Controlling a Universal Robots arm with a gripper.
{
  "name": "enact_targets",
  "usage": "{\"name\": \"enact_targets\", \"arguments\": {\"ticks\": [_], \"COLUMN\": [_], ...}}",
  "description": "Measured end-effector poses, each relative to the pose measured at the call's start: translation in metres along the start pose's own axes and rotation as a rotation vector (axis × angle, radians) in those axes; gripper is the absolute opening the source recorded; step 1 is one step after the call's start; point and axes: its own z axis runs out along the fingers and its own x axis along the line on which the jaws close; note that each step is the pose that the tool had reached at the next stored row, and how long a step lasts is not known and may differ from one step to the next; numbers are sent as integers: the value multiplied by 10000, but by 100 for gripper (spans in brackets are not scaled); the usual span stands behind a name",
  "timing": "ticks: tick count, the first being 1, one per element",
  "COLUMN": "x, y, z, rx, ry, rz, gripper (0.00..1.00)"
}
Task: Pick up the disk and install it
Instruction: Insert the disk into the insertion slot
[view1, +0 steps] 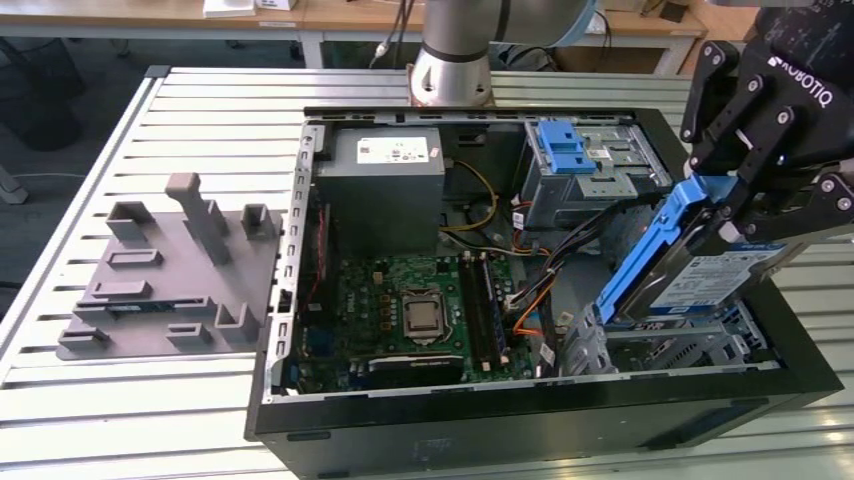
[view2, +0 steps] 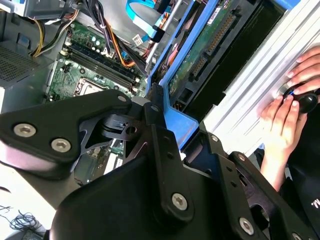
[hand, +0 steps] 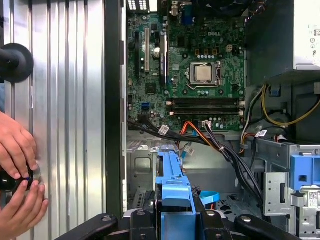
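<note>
Blue rails and silver metal mark the disk (view1: 721, 275), which our end effector (view1: 734, 215) clamps, tilted steeply above the four-o'clock corner of the case (view1: 534, 420) in the exterior view. We judge pickup done; sliding it home into the bay (view1: 674, 345) is left. Beyond, the arm (view1: 457, 50) rises at twelve o'clock, its wrist pitched down over that corner.

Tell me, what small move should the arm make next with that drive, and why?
Probably ease the disk a little lower along its own tilt. The pincer holds it slanted, its lower end near the top of the metal bay in the case, not yet seated, and cables lie close beside it.
</note>
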Motion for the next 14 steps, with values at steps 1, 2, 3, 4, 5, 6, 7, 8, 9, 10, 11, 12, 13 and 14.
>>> {"name": "enact_targets", "arguments": {"ticks": [1,2,3,4,5,6,7,8,9,10,11,12,13,14], "x": [-1,-1,-2,-3,-4,-5,-6,-7,-8,-8,-8,-8,-8,-8], "y": [-1,-3,-4,-5,-6,-7,-8,-9,-10,-11,-11,-11,-11,-11], "z": [2,5,7,10,15,20,23,27,31,34,39,44,50,57], "rx": [0,0,0,-1,-1,0,0,-1,-1,-1,-1,-1,-1,-1], "ry": [0,0,2,3,2,1,1,1,1,3,3,4,3,3], "rz": [1,1,1,0,0,0,1,0,1,1,1,1,1,1], "gripper": [36,36,36,36,36,36,36,36,36,36,36,36,36,36]}}
